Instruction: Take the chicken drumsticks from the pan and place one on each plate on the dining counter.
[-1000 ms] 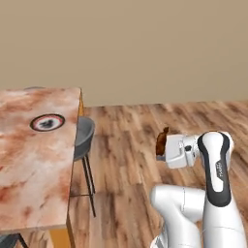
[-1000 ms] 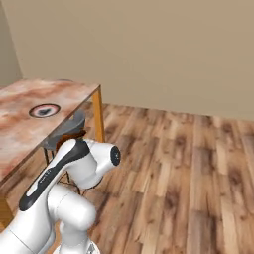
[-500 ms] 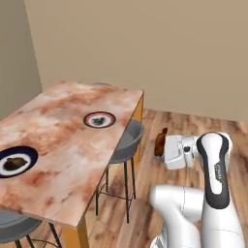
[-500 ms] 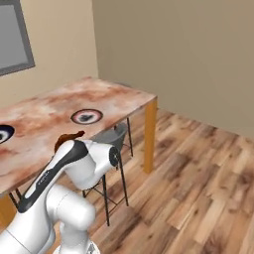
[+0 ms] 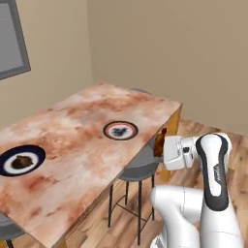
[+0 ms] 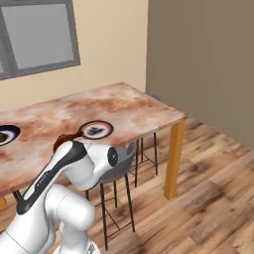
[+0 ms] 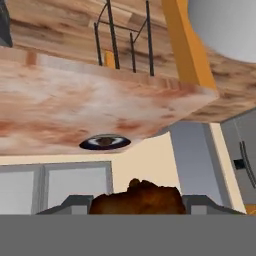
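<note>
My gripper (image 5: 158, 145) hangs beside the near edge of the dining counter (image 5: 72, 121), shut on a brown chicken drumstick (image 5: 160, 138). In the hand view that drumstick (image 7: 137, 196) sits between the two finger tips (image 7: 70, 203). A dark-rimmed plate (image 5: 120, 130) lies on the counter left of the gripper. A second plate (image 5: 20, 161) at the counter's left end carries another drumstick (image 5: 21, 162). In the right base view the held drumstick (image 6: 66, 139) peeks over the arm, with the nearer plate (image 6: 96, 130) just behind it. The pan is out of view.
A grey stool (image 5: 138, 167) on thin black legs stands under the counter's edge, right below the gripper. An orange counter leg (image 6: 173, 158) stands at the corner. Wooden floor (image 6: 208, 193) stretches to the right. A window (image 6: 42, 34) is on the wall behind.
The whole picture has shifted, so the base has moved: the dining counter now lies closer and both plates show. The gripper still holds the drumstick the same way.
</note>
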